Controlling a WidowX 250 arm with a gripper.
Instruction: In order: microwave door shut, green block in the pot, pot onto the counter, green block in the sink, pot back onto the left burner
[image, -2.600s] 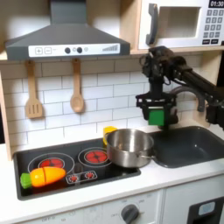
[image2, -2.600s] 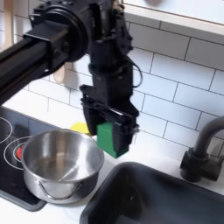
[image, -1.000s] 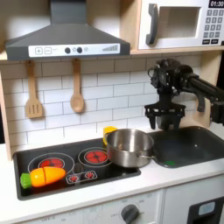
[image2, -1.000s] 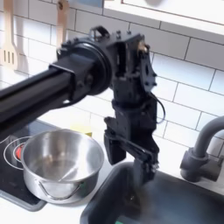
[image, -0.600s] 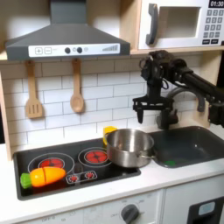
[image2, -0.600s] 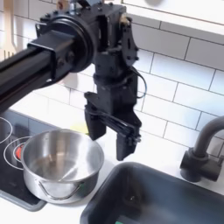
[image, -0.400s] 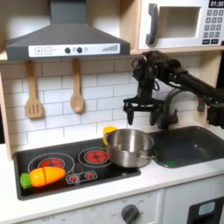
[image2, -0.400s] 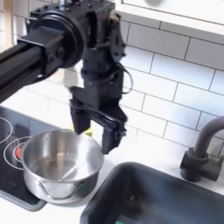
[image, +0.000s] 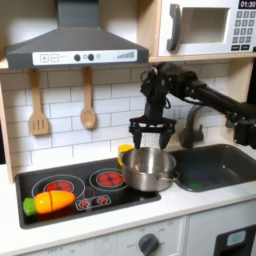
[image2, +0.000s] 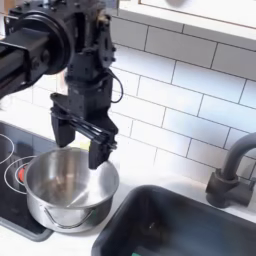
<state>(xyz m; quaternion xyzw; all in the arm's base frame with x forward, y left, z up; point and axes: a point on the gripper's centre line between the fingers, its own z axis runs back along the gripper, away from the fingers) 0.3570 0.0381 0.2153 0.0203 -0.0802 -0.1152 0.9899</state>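
pincer (image2: 80, 142) dropped the green block, now open over pot (image2: 68, 188)

The white desk (image: 120, 215) runs the width of the toy kitchen and carries a black glossy cooktop panel (image: 70, 205) at the first exterior view's left and a dark grey sink (image: 215, 165) set into it at the first exterior view's right. The panel bears two red-ringed burners (image: 58, 186). A shiny steel pot (image: 149, 169) stands at the panel's right edge, straddling it and the white strip just beside the sink; in the second exterior view the pot (image2: 68, 185) overhangs the panel's corner. An orange carrot toy (image: 50, 202) with a green tip lies on the panel's front left corner. A yellow block (image: 124, 152) sits behind the pot, against the tiled wall. A small green thing (image: 196, 184) lies in the sink.
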